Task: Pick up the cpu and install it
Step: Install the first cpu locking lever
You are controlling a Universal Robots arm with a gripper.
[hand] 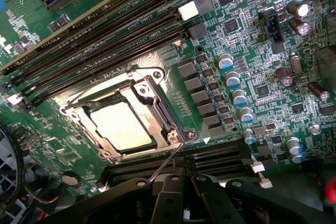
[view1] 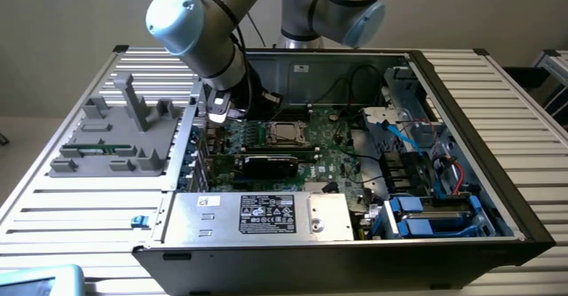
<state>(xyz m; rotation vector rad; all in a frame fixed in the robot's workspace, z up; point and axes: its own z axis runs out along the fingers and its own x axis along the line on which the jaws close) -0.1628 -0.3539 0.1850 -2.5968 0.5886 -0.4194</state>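
Note:
The cpu, a pale shiny square, lies flat inside the socket on the green motherboard, with the metal frame closed around its edges. In the exterior view the cpu sits mid-board inside the open computer case. My gripper hovers just beside the socket, its black fingers together and shut, nothing visibly between them. The thin wire socket lever runs from the frame's corner toward the fingers. In the exterior view my gripper hangs inside the case at the socket's left.
Long black memory slots flank the socket on both sides. A row of capacitors stands close by. A black expansion card, the power supply and blue drive bays crowd the case. A grey parts holder stands outside it.

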